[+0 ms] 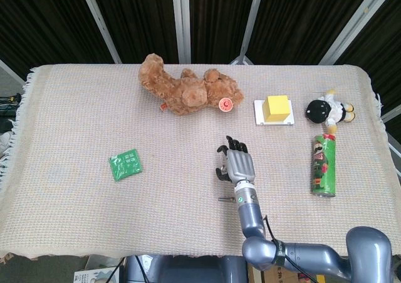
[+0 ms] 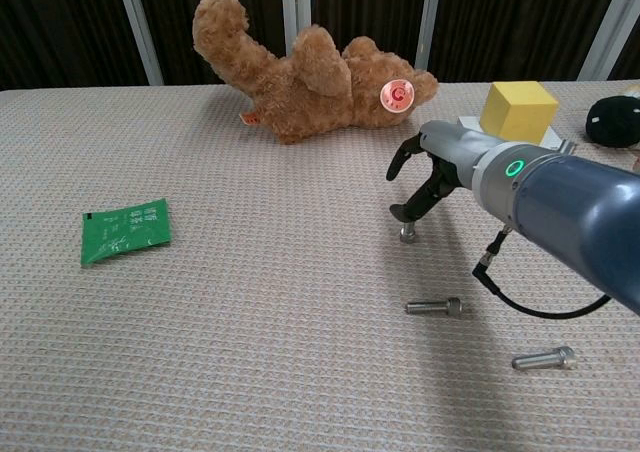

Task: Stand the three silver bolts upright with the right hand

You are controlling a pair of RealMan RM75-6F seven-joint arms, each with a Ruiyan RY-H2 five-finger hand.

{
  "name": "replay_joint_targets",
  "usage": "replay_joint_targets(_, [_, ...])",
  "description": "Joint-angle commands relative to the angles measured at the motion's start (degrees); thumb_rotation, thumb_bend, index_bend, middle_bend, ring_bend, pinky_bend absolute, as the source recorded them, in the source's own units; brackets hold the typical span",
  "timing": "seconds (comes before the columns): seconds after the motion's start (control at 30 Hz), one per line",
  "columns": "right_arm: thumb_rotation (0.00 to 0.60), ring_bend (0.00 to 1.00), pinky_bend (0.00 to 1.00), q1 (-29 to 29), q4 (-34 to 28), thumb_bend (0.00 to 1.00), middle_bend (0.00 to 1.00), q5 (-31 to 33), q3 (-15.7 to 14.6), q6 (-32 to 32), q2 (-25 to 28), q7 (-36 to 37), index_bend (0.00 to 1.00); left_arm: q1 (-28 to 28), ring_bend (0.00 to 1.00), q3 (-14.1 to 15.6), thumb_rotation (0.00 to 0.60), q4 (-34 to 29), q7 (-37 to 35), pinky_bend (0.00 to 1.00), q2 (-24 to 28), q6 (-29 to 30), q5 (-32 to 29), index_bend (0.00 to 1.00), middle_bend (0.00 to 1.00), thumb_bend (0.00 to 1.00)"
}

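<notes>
Even, bright overhead light reaches me across the table [image 1: 75, 120], with no glare. Soft shadows sit under the right hand [image 2: 432, 172] and teddy bear [image 2: 300, 72]. Both views look sharp; the backdrop behind stays dark.

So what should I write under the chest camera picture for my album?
The robot hand stands one silver bolt upright while two more bolts lie flat.

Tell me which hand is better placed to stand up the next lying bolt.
The right hand: it hovers over the upright bolt, close to the lying bolt. The left hand is not in view.
</notes>
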Motion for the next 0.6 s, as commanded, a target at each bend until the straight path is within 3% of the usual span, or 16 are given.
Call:
replay_joint_targets(0.03, [0.600, 0.01, 0.07, -1.0, -3.8, 0.38, 0.00, -1.6, -0.9, 1.3, 2.6, 0.1, 0.30, 0.0, 0.00, 0.0, 0.600, -0.1, 0.1, 0.08, 0.0, -0.1, -0.1, 0.09, 0.04, 0.08])
replay_joint_targets(0.17, [0.600, 0.00, 0.07, -3.1, -9.6, 0.36, 0.00, -3.6, -3.3, 3.0, 6.2, 0.3, 0.30, 0.0, 0.00, 0.1, 0.600, -0.2, 0.0, 0.08, 0.1, -0.1, 0.0, 0.09, 0.04, 0.08])
replay_joint_targets(0.27, [0.600, 0.00, 0.07, -6.6, -17.0, 0.33, 0.00, -7.2, -8.2, 6.1, 10.9, 0.1, 0.29, 0.0, 0.00, -0.2, 0.600, -0.3, -0.6, 0.08, 0.3, -0.4, -0.8, 0.09, 0.04, 0.08])
replay_joint_targets(0.6, [0.600, 0.00, 0.07, -10.7, -21.9, 0.27, 0.00, -15.1, -17.4, 8.9, 11.7, 1.0, 0.29, -0.1, 0.00, -0.2, 0.600, -0.4, -1.3, 0.08, 0.4, -0.9, -1.1, 0.09, 0.04, 0.08])
